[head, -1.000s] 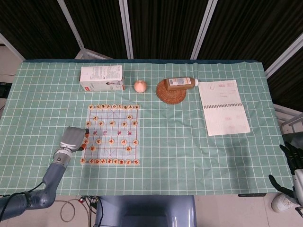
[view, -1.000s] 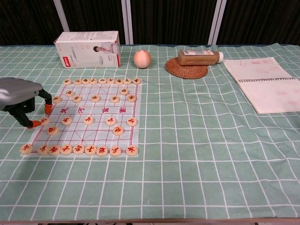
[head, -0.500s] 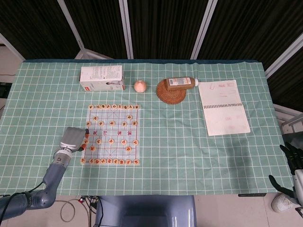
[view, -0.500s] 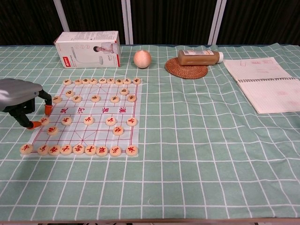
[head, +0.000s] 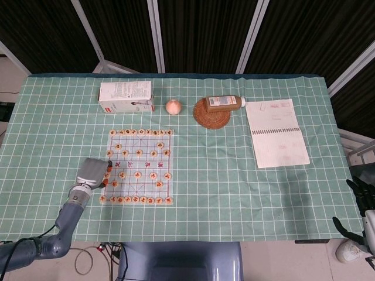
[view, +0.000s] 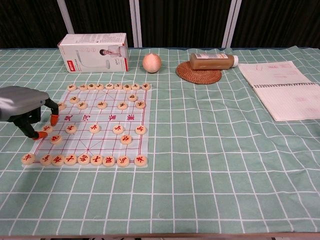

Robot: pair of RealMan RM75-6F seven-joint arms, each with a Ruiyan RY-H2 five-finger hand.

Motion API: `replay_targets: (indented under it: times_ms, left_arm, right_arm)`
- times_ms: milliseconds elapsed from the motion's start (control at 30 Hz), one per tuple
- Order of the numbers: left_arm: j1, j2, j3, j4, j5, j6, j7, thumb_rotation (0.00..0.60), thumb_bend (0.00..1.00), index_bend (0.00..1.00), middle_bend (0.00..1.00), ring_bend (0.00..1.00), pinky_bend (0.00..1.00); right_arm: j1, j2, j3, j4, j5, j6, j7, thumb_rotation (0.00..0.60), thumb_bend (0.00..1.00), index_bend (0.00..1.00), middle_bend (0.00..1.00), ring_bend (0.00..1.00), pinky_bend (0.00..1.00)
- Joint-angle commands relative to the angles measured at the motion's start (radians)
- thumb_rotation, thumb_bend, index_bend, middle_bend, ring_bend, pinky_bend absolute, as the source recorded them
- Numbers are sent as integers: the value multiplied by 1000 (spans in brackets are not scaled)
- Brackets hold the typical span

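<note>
We saw the chessboard (head: 139, 166) flat on the checked cloth (head: 234, 175), with round pieces (view: 95, 129) on it. The chest view showed our left hand (view: 25, 107) at its left edge, orange fingertips (view: 52, 120) spread apart, holding nothing, beside a piece. Only the head view caught our right hand (head: 360, 196) off the table, its grasp unclear.

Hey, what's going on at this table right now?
The robot's left hand hovers over the left edge of a Chinese chess board, its fingertips pointing down beside the pieces there; whether it touches one cannot be told. Round chess pieces sit across the board. The right hand hangs off the table's right side, holding nothing. A box, bottle and notebook lie further back.
</note>
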Motion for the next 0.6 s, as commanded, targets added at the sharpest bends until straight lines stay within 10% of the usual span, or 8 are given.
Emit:
replay_targets:
  times_ms: [33,600]
  left_arm:
    - [-2,-2,2,2,-1,-1,2,600,285,476,1000,1000,977]
    - [-3,-3,7,9,-5,5,0,600,353,505,1000,1000,977]
  right_arm:
    - [0,0,1,-2,1,1,2,600,369,0,0,0,0]
    - [-3,0,5,-2,5,7,8,600,369,0,0,0,0]
